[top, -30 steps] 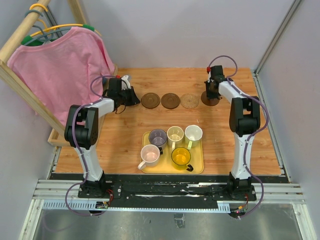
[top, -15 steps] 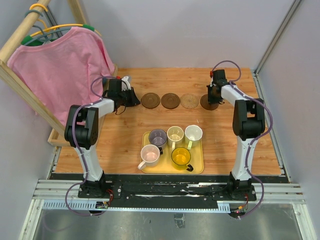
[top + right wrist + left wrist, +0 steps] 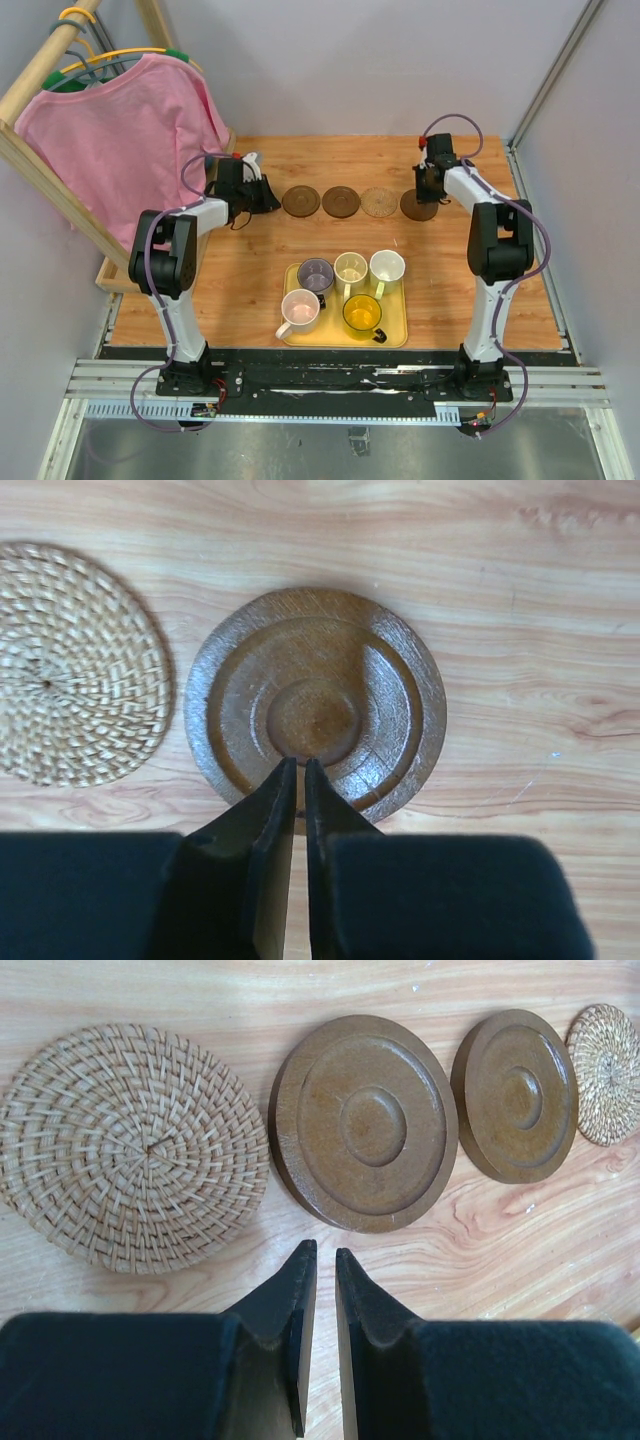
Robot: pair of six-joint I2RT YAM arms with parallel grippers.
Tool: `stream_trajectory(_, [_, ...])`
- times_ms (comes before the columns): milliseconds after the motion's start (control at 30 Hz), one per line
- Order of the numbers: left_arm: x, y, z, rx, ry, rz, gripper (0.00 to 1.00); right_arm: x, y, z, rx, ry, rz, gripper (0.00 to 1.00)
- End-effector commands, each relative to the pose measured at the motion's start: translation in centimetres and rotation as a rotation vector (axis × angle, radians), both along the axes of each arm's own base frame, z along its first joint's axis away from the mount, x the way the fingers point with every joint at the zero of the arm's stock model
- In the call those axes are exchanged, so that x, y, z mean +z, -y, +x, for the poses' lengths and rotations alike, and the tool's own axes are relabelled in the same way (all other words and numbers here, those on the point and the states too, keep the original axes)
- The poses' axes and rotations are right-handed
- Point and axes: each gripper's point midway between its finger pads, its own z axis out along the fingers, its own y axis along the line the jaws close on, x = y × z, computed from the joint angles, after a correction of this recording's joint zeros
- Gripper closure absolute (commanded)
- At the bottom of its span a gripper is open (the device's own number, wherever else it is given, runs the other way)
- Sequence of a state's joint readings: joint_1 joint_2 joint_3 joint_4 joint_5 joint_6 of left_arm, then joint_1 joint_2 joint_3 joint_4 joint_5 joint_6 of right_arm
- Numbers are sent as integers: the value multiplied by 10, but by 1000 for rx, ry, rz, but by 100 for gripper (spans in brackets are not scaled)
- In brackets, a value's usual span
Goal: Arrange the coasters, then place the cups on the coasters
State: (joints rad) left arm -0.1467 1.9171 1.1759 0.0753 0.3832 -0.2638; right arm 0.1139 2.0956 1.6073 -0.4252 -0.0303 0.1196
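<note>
Wicker and brown coasters (image 3: 341, 201) lined up across the far side, seemingly arranged. Left claw (image 3: 323, 1252) and right claw (image 3: 300, 764) clenched empty over the row's ends. Cups (image 3: 351, 268) all on tray (image 3: 398, 322), unplaced.

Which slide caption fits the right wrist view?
Shut right tool over a dark brown coaster, a woven coaster beside it.

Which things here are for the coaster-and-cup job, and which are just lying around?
For the job:
- five coasters in a row
- five cups

Just lying about:
- yellow tray under the cups
- pink shirt
- hangers
- wooden rack
</note>
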Motion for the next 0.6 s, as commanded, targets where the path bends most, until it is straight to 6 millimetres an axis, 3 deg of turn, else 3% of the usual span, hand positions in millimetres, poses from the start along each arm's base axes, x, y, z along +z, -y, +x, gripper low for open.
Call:
stream_trajectory(0, [14,2,0,2,65,-18,82,47,-29,19,104,131,52,90])
stream_trajectory(233, [36,0,3,43,171,-51,81,31,-66,38,210,134,125,91])
stream_trajectory(567, [37,3,-4,74,161,-117,77,8,-92,40,264,92,227,91])
